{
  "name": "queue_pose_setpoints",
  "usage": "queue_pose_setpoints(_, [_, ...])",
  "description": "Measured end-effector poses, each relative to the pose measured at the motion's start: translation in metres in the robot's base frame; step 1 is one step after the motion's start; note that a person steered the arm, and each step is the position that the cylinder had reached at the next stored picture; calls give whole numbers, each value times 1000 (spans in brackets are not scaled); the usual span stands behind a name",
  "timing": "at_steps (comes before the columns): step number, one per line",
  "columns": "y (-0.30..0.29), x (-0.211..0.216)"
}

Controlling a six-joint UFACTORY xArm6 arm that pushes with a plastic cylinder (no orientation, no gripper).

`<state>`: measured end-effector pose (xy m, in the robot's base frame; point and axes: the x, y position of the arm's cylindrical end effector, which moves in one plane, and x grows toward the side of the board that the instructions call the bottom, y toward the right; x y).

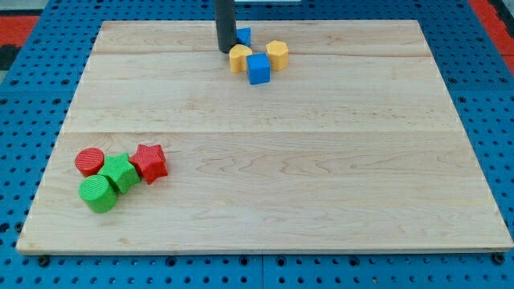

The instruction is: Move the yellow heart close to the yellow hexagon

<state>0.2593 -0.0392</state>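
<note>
The dark rod is seen descending from the top edge of the frame, slightly left of centre; no gripper is fitted, so no open or closed state applies. My tip (226, 50) is set on the wooden worktop (321, 160), just beside the upper-left side of the yellow heart (240, 58). A small blue block (243, 35), partly hidden behind the rod, is shown just above the heart. The blue cube (259, 68) lies against the heart's lower right, and the yellow hexagon (278, 54) is placed just right of both, near the heart. Well apart, at the lower left of the frame, a cluster is formed by a red cylinder (90, 161), a green block (120, 172), a green cylinder (99, 193) and a red star (149, 162).
</note>
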Motion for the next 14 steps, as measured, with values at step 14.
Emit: queue_pose_setpoints(14, [-70,-25])
